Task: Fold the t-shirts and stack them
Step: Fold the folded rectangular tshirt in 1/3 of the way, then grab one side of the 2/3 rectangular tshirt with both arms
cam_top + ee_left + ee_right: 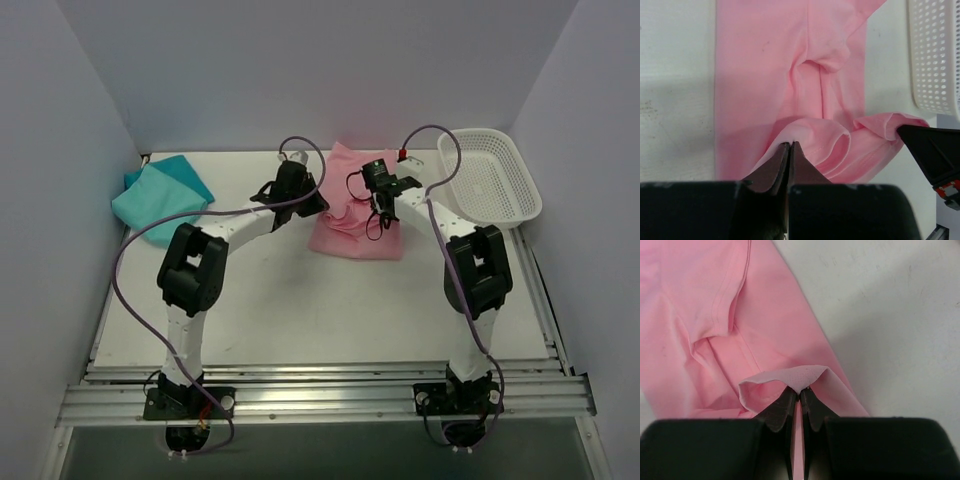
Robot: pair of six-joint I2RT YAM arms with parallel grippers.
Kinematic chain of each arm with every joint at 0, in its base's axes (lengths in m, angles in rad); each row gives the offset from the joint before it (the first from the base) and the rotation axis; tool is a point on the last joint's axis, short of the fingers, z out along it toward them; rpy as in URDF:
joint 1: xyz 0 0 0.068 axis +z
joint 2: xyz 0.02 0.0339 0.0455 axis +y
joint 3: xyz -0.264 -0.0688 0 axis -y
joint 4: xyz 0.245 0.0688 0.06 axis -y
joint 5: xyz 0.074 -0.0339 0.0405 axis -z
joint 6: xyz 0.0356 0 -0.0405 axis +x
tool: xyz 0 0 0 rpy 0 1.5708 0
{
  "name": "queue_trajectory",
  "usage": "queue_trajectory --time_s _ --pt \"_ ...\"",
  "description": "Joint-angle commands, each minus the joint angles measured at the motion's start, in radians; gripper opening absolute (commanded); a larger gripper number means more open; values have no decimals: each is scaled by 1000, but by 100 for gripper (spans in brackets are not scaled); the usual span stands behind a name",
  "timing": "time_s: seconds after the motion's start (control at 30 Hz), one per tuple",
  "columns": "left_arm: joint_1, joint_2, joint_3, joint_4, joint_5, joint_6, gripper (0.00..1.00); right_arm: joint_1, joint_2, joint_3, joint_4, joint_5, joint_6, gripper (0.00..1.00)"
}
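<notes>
Fingers (776, 172) of the left gripper (790, 145) are pressing flat together on a raised fold of the pink shirt (765, 65), with only a thin lip of cloth caught between the tips. The right gripper (800, 392) is pinching in the same way, its jaws shut on a small loop of hem that is curling over the tips. Both arms are reaching toward the far middle of the table (330, 310), where the pink shirt is lying partly gathered, one sleeve (705, 290) creasing inward across the body. The teal shirt (160, 200) is lying folded in the far left corner, well apart from the work. The basket (495, 185) is standing at the far right, near the right arm.

Judged step: both grippers are holding one edge, ready to carry it over for a fold.

Hazards. Each pinch is sitting at the very edge of the cloth, so a quick or uneven pull is likely to strip the hem from one pair of tips and leave the fold lopsided. Either grip may be taking a single layer only. The views are not showing this, and a lower layer left behind would be dragging into wrinkles. The creased sleeve is at risk of being trapped inside the fold. A wide swing by the right arm could be nudging the basket.
</notes>
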Motion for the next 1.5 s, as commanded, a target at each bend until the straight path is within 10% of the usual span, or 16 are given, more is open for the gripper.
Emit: queue_trajectory --time_s 0.0,0.23,0.3,0.37,0.43,0.73,0.97,1.2,1.47 --pt "28 3 106 -11 46 24 3 -23 49 81 -29 -4 -29 0" --pt "75 202 330 -23 136 10 9 -83 248 269 -30 -31 -38 0" --pt "86 299 423 18 165 6 23 -95 342 335 -49 -21 -24 28" --pt "110 366 503 18 201 -19 67 -111 420 455 -69 -29 -1 80" --pt "136 460 631 25 246 -43 94 -135 448 564 -60 -81 5 99" --pt "222 418 872 -156 252 -11 94 -152 338 899 -43 -28 -135 100" --pt "269 111 531 -106 163 23 94 -141 -48 493 57 22 -159 100" --pt "229 -257 -128 133 46 -14 94 -97 -386 -141 176 -53 -55 100" --pt "118 -282 -410 222 -29 -45 94 -72 -446 -554 330 -207 -7 100"
